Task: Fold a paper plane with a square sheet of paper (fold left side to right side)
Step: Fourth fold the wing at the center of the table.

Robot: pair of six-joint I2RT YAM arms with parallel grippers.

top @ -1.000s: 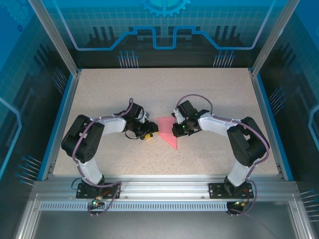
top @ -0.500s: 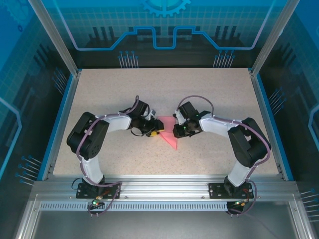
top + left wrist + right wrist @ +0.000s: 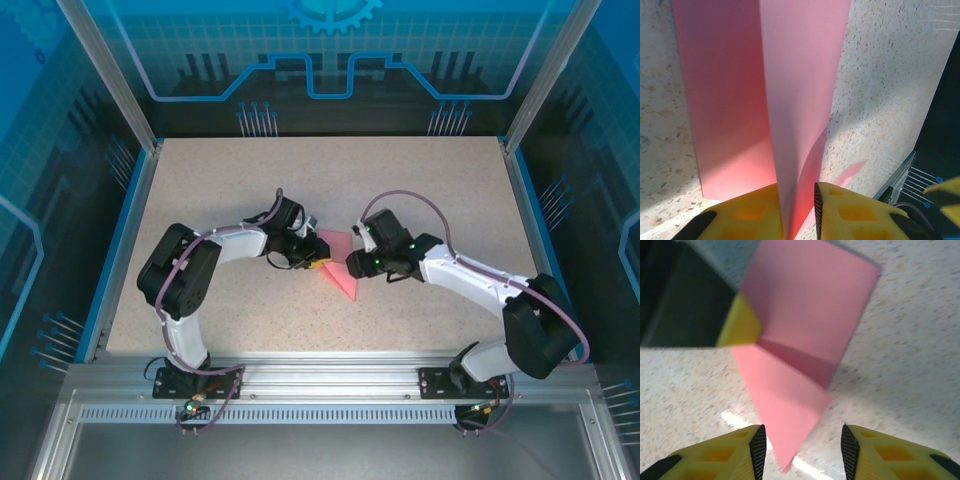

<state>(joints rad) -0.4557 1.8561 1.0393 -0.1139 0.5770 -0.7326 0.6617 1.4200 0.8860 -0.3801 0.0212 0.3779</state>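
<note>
Lying near the middle of the speckled tabletop (image 3: 420, 190), the paper (image 3: 341, 272) is salmon-pink and already partly folded. From above it looks like a four-sided piece toward the far side and a triangle with its sharp point toward the arm bases. It lies between the two grippers.

The left gripper (image 3: 318, 264) comes to the paper from the left side and is closing on it at the left edge. In the left wrist view its two yellow fingers (image 3: 747, 215) are almost pressed together, and a raised flap of the paper stands between them. So this gripper is still closing around the paper. One part of the sheet lies flat on the tabletop to the left of the flap. The other, paler part rises from a straight crease that runs away from the fingers.

The right gripper (image 3: 351, 266) is at the right edge of the paper, just beside it. In the right wrist view its yellow fingers (image 3: 752, 452) are spread apart, and nothing is held between them. The sharp point of the paper lies on the tabletop in the open space between the two fingertips, and it touches neither finger. The same view shows that the lower, triangular part of the paper is lifted and tilted, with a dark shadow on the flat upper part. One yellow finger of the left gripper touches the left edge of this lifted part.
</note>
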